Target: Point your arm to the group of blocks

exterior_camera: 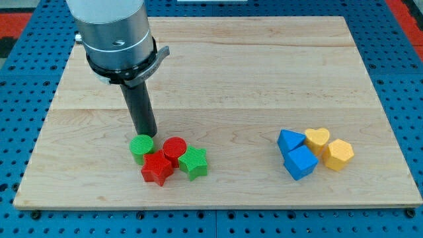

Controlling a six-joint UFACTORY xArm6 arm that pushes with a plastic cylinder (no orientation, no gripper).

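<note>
A group of blocks lies at the view's bottom left: a green cylinder [141, 146], a red cylinder [175, 149], a red star [157, 168] and a green star [193, 162], all touching. My tip [146, 134] stands just above the green cylinder in the view, at the group's upper left edge, touching or nearly touching it. A second group lies at the right: a blue triangle-like block [289, 141], a blue cube-like block [301, 162], a yellow heart [318, 139] and a yellow hexagon-like block [339, 154].
The wooden board [231, 73] rests on a blue perforated table [403, 79]. The arm's grey body [115, 33] hangs over the board's upper left.
</note>
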